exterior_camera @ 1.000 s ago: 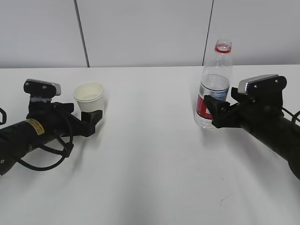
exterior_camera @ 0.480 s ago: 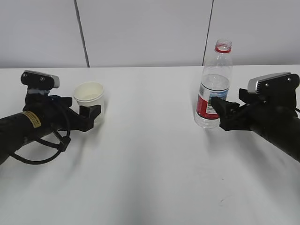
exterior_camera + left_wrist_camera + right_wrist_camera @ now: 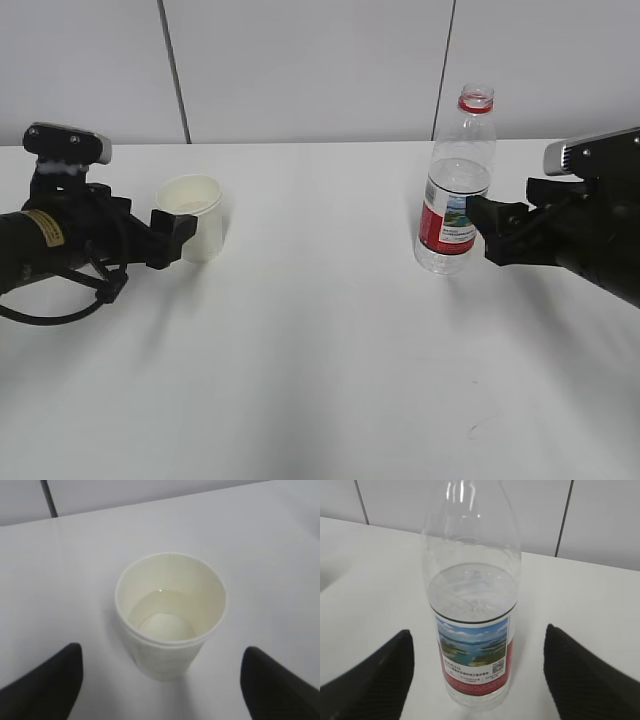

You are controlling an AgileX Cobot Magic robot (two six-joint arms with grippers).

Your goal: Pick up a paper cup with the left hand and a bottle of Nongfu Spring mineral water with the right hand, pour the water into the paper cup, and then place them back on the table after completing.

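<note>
The white table (image 3: 330,360) carries everything. The right hand (image 3: 497,229) reaches in from the right edge, jaws spread wide and holding nothing, tips just short of the bottle (image 3: 455,190). The left gripper (image 3: 172,235) is likewise wide open and empty, its fingers just beside the paper cup (image 3: 193,216). The bottle stands upright and uncapped right of centre, the water (image 3: 470,587) reaching the label's top edge. The cup stands upright at left (a little clear liquid inside).

Left hand (image 3: 172,237) is held above the desk beside the paper cup, fingers spread, gripping nothing. Right hand (image 3: 490,230) is mirroring it, also spread.
</note>
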